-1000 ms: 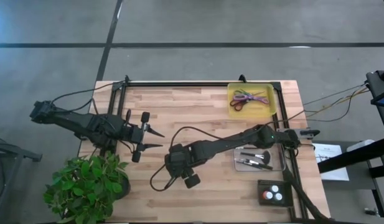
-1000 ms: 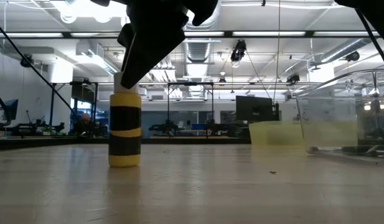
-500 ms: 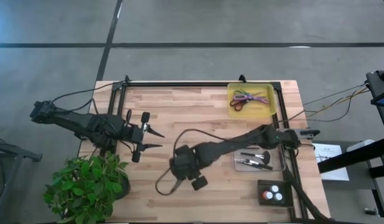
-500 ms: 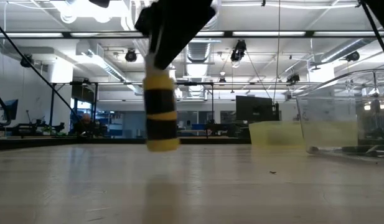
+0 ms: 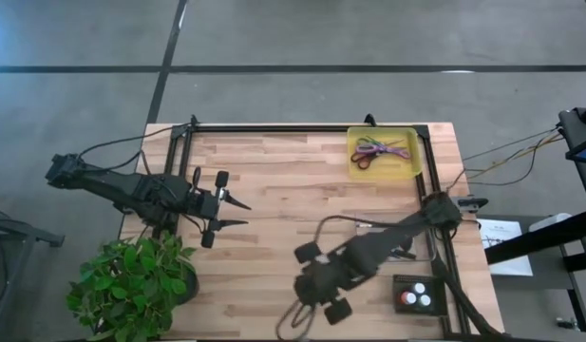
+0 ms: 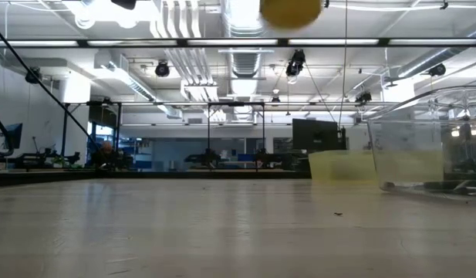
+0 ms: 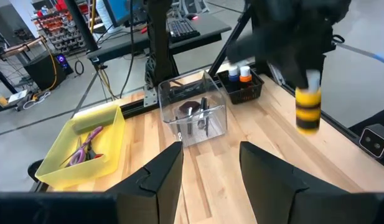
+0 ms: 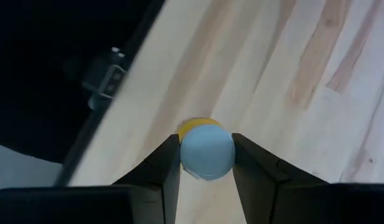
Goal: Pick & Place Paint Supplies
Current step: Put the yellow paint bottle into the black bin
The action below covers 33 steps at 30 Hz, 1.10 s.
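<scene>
A yellow paint bottle (image 7: 308, 111) with black bands and a pale cap hangs upright under my right gripper (image 5: 321, 283), above the table's near middle. Only its yellow base (image 6: 292, 9) shows at the top of the low view. In the right wrist view the cap (image 8: 207, 152) sits between the two fingers. My left gripper (image 5: 237, 213) is open and holds nothing; it waits over the table's left part beside the potted plant, with its fingers (image 7: 160, 180) spread wide in its own view. My right gripper pinches the bottle at its capped top end (image 8: 207, 155), one finger (image 8: 163, 171) on each side. The fingers come from above, pointing down. The bottle hangs upright below them, lifted clear of the table (image 7: 341, 155).
A yellow tray (image 5: 412, 152) with scissors (image 5: 378, 151) sits at the far right. A clear bin (image 5: 429, 249) holding brushes stands at the right edge, and a black tray (image 5: 413, 295) of paint bottles lies near the right corner. The leafy plant (image 5: 131, 280) fills the near left corner.
My right gripper has lifted the yellow bottle off the table and carried it toward the near edge and to the right. The bottle stood on the wood a second ago; now it hangs well above it. The left arm has kept still.
</scene>
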Available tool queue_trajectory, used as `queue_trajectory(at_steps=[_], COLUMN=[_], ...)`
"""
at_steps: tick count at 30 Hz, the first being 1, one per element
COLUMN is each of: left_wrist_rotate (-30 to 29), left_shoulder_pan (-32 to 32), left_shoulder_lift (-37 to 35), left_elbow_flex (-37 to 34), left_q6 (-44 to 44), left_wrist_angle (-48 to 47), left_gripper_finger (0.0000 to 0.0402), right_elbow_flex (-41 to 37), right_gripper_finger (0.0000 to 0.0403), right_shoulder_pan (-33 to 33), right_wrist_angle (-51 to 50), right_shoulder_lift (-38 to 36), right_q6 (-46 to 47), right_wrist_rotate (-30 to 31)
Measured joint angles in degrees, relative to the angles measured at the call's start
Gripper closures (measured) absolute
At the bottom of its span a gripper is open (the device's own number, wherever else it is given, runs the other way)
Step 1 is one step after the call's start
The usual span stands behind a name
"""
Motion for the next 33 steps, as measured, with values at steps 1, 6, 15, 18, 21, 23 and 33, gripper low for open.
queue_trajectory(at_steps=[1, 6, 15, 18, 21, 23, 33], left_wrist_rotate=[0.0, 0.0, 0.1, 0.1, 0.1, 0.1, 0.1], left_shoulder_pan=[0.0, 0.0, 0.0, 0.0, 0.0, 0.0, 0.0], left_shoulder_lift=[0.1, 0.1, 0.1, 0.1, 0.1, 0.0, 0.1], left_elbow_flex=[0.0, -2.5, -9.7, -11.2, -11.8, -12.0, -12.1], left_q6=[0.0, 0.0, 0.1, 0.0, 0.1, 0.0, 0.0], left_wrist_angle=[0.1, 2.7, 12.6, 15.8, 17.0, 17.1, 17.3], left_gripper_finger=[0.0237, 0.0237, 0.0237, 0.0237, 0.0237, 0.0237, 0.0237], right_elbow_flex=[-0.7, -8.6, -23.9, -27.4, -30.1, -31.5, -33.9], right_gripper_finger=[0.029, 0.029, 0.029, 0.029, 0.029, 0.029, 0.029], right_shoulder_pan=[0.8, 4.1, 8.1, 9.1, 9.8, 10.1, 12.1], right_wrist_angle=[0.1, 2.0, 7.4, 9.0, 10.3, 10.4, 10.9], right_shoulder_lift=[-1.3, -8.3, -19.8, -22.4, -24.8, -25.9, -28.7], right_q6=[1.2, 7.9, 19.4, 22.1, 24.5, 26.3, 31.9], right_wrist_rotate=[0.6, 3.4, 6.8, 8.1, 8.3, 8.3, 8.1])
